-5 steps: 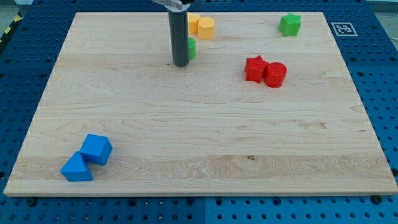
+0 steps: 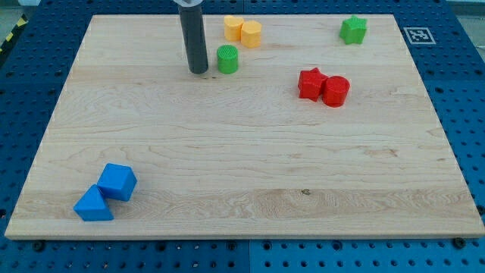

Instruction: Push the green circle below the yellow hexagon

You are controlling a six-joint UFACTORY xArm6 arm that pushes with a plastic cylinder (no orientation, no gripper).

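The green circle (image 2: 227, 58) stands on the wooden board near the view's top, just below and left of the yellow hexagon (image 2: 251, 33). A second yellow block (image 2: 233, 27) touches the hexagon's left side. My tip (image 2: 198, 70) rests on the board a short way to the view's left of the green circle, apart from it, with a small gap between them.
A green star (image 2: 352, 29) sits at the top right. A red star (image 2: 311, 83) and a red cylinder (image 2: 336, 90) touch at right of centre. A blue cube (image 2: 117, 181) and a blue triangular block (image 2: 93, 205) sit at the bottom left. The board's top edge (image 2: 303, 14) is close.
My tip has moved to the view's left and slightly up, away from the green circle, which it hid partly before. The circle now shows in full.
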